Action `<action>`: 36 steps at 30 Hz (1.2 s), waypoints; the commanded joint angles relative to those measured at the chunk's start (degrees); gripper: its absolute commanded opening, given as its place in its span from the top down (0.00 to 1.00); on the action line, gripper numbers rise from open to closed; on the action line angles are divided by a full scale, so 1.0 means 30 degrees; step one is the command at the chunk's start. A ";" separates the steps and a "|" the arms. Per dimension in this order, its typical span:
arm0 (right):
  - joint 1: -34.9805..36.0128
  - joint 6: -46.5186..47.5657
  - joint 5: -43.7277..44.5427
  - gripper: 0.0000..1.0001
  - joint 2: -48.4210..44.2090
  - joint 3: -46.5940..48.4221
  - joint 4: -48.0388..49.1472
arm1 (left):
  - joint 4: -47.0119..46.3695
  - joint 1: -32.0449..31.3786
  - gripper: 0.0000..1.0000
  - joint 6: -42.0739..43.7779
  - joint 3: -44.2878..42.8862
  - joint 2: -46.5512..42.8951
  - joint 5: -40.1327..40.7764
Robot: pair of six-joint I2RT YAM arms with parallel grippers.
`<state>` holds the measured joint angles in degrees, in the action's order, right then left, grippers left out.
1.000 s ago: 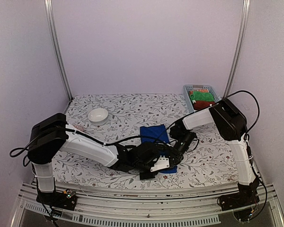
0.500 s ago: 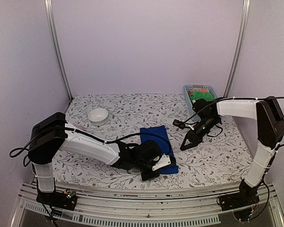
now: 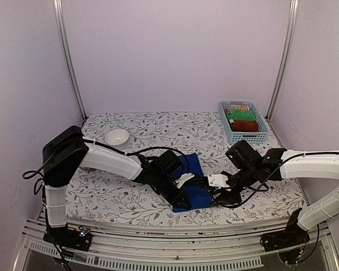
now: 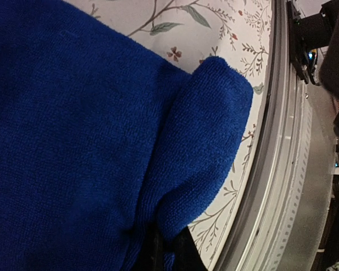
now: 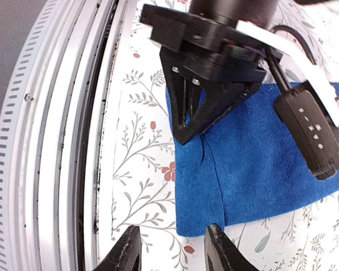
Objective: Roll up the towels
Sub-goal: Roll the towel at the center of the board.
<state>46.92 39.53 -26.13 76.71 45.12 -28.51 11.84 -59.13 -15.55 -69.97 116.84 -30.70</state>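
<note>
The blue towel (image 3: 191, 169) lies flat near the table's front edge and fills most of the left wrist view (image 4: 73, 130). My left gripper (image 3: 184, 202) is shut on its near edge, where the corner (image 4: 214, 124) is folded up over the fingers (image 4: 186, 254). In the right wrist view the left gripper (image 5: 186, 132) pinches that same hem of the blue towel (image 5: 260, 164). My right gripper (image 5: 172, 254) stands open just off the towel's near corner, one finger on either side of the hem, touching nothing. A dark red towel (image 3: 246, 126) sits in the basket.
A light blue basket (image 3: 262, 133) at the back right also holds a green cloth (image 3: 240, 116) and an orange patterned one. A white bowl (image 3: 117, 137) stands at the back left. The metal front rail (image 5: 73, 141) runs close beside both grippers.
The right arm swung out to the right, then came back to hover beside the towel's near corner, its jaws opening. The left gripper closed on the towel's edge.
</note>
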 commanded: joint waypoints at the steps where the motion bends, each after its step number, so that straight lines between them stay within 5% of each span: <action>1: 0.1615 0.0542 0.3160 0.60 0.0392 -0.0301 0.2452 | 0.0221 0.0497 1.00 -0.2613 0.0688 0.0609 -0.2386; 14: 0.3976 -0.0141 0.5685 0.56 0.5275 0.1129 0.4429 | -0.0337 0.1006 1.00 -0.3571 0.0935 0.0412 -0.3298; 19: 0.4016 -0.0354 0.5202 0.69 0.6519 0.1601 0.4178 | -0.1041 0.1344 1.00 -0.4139 0.1290 0.0235 -0.3894; 23: 0.3882 -0.0163 0.2795 0.93 0.6899 0.1985 0.2764 | -0.1725 0.1592 1.00 -0.4395 0.1617 -0.0015 -0.4351; 26: 0.3134 0.0200 -0.0362 0.96 0.7235 0.2633 0.0795 | -0.1832 0.1768 1.00 -0.4089 0.1896 -0.0490 -0.4297; 28: 0.2297 0.0394 -0.2237 0.97 0.7816 0.3438 -0.0673 | -0.1883 0.1845 0.88 -0.3807 0.2257 -0.1091 -0.3806; 36: -0.0726 0.1604 -0.8357 0.97 1.3171 0.8221 -0.7362 | -0.3239 0.1922 0.65 -0.3481 0.6027 -0.6315 0.3621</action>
<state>48.34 41.54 -38.39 108.95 64.14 -36.38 4.93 -54.11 -26.92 -56.29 104.77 -33.19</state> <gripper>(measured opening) 0.057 0.329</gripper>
